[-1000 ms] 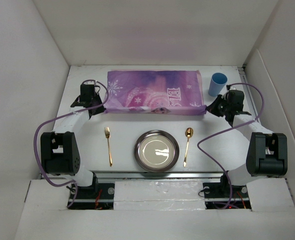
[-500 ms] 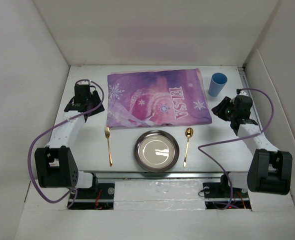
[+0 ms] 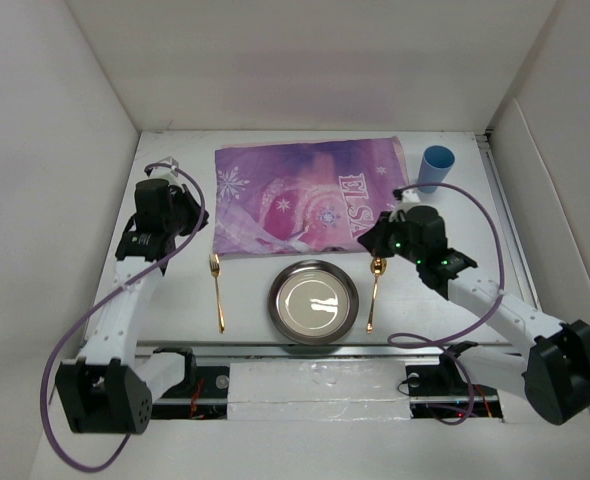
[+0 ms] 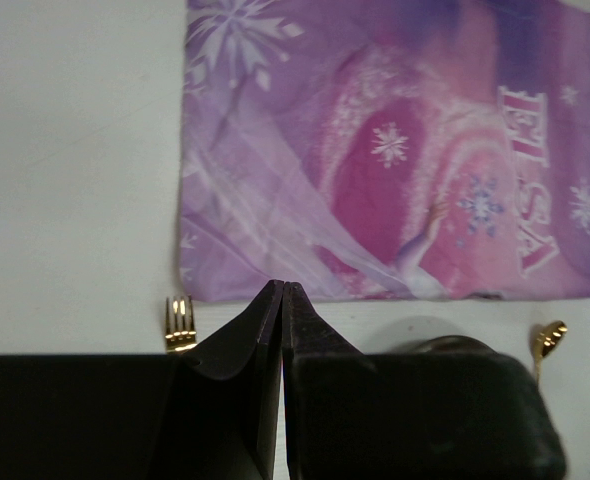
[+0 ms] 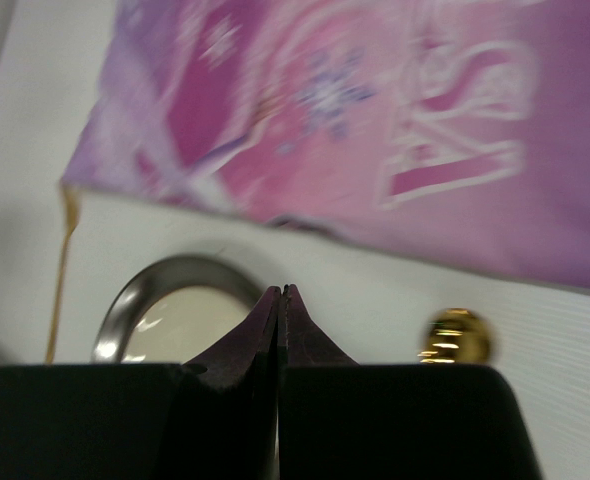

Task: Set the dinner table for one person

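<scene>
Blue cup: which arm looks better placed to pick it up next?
Right, likely: the blue cup stands at the far right, nearer the right claw; the left claw is across the purple cloth.

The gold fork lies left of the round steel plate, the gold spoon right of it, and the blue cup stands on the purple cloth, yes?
No: the top view shows the blue cup standing on the white tabletop, beside the purple cloth's right edge. The fork and spoon lie as you say.

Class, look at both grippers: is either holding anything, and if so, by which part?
Nothing is held. The left gripper and the right gripper are both shut, with nothing between their jaws.
</scene>
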`<move>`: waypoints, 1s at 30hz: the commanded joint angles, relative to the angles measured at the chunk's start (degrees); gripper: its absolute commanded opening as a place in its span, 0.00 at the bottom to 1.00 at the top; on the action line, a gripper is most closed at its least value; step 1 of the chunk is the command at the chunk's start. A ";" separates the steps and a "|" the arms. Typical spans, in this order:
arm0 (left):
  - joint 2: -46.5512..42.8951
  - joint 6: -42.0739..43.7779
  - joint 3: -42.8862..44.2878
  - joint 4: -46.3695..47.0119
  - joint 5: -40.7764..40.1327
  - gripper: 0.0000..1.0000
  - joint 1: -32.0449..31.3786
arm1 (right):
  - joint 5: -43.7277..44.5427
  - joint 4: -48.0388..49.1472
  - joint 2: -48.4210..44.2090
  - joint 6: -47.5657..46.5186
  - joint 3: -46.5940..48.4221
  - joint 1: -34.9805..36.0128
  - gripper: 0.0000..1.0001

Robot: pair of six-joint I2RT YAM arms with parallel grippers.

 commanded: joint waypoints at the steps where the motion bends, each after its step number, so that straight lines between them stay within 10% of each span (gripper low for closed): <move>1: -9.22 -1.18 -1.17 2.52 2.91 0.00 -2.41 | 2.01 2.11 2.98 -1.32 3.22 7.14 0.00; 3: -13.69 -2.24 -3.28 4.10 7.46 0.00 -2.42 | 4.71 0.97 3.69 -1.85 3.31 11.19 0.00; 11: -10.48 -9.44 -9.35 10.95 15.22 0.27 -2.42 | 6.13 0.79 3.77 -1.15 -1.09 9.36 0.52; 19: -11.87 -24.04 -19.63 20.10 -4.09 0.51 -2.42 | 4.91 7.81 3.52 2.10 -1.35 2.76 0.52; 30: 2.08 -26.77 -21.51 22.92 -9.45 0.52 -5.48 | 2.71 9.66 3.78 0.78 -1.26 5.39 0.52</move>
